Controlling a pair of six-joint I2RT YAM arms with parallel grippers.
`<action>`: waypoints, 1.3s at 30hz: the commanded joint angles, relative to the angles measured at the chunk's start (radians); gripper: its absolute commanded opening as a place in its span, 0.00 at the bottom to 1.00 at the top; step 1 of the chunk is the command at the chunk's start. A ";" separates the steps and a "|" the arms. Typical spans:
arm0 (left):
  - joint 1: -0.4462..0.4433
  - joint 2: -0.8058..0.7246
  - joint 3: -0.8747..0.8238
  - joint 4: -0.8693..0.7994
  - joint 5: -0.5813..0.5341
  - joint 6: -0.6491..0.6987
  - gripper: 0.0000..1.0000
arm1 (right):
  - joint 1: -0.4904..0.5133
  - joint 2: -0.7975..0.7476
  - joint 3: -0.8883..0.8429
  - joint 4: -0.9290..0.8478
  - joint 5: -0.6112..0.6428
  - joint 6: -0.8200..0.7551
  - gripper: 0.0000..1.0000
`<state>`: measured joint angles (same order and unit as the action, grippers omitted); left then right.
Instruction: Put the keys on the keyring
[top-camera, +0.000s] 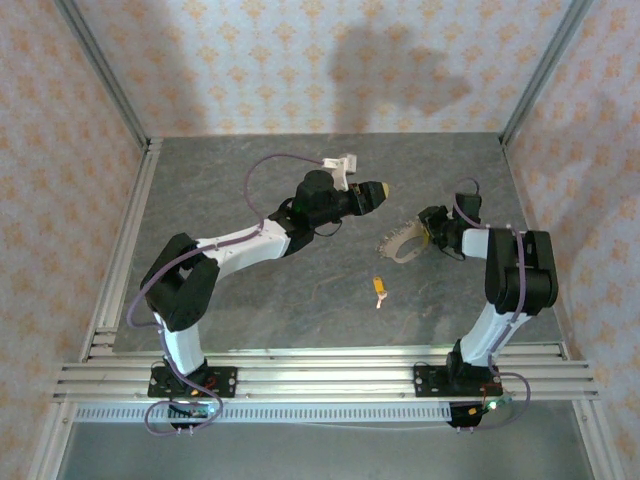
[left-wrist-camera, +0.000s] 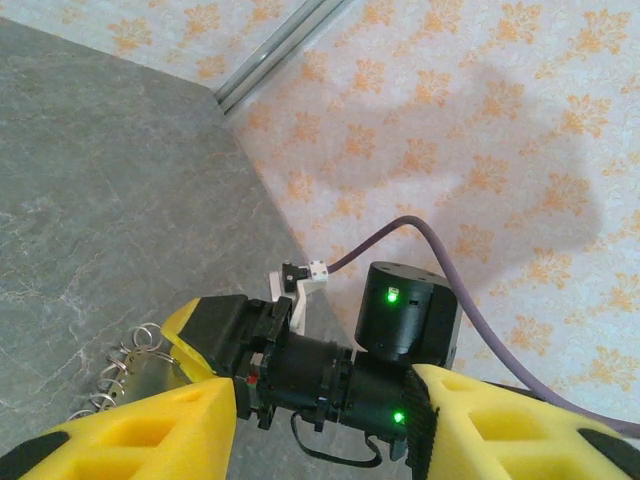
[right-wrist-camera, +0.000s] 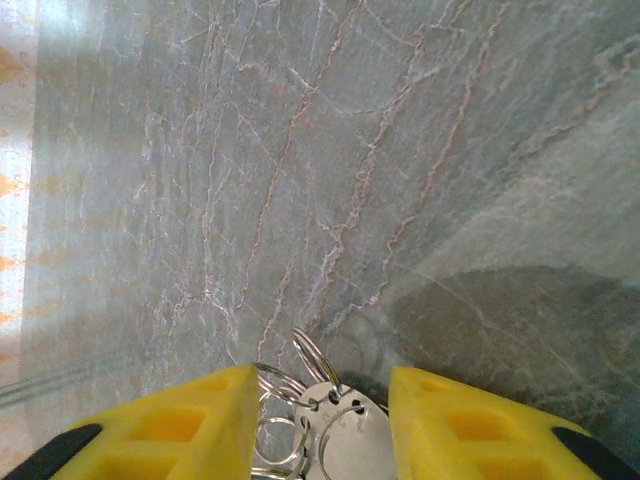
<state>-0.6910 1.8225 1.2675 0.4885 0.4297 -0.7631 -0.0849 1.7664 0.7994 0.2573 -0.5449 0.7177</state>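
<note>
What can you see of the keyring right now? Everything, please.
The keyring reads from above as a thin pale tan oval with tooth-like bits along the side away from the right hand, right of centre on the table. Up close it is silvery metal: a flat plate with small holes and several small split rings. It sits between that hand's yellow fingers, not gripped.

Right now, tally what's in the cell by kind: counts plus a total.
key, orange head, loose on the table: 1
keyring, at the right arm's tip: 1
arms: 2, left arm and right arm
Total: 4
</note>
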 joint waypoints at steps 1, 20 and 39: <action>0.007 0.014 0.038 0.030 0.015 -0.007 0.50 | 0.007 -0.052 0.008 -0.079 0.054 -0.059 0.40; 0.051 -0.027 0.090 -0.076 0.065 0.019 0.59 | 0.040 -0.088 0.230 -0.571 0.200 -0.559 0.38; 0.138 -0.079 0.118 -0.191 0.145 0.027 0.63 | 0.103 0.040 0.354 -0.720 0.220 -0.775 0.37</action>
<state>-0.5674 1.7824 1.3533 0.3096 0.5453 -0.7513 0.0017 1.7802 1.1175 -0.4122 -0.3759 -0.0063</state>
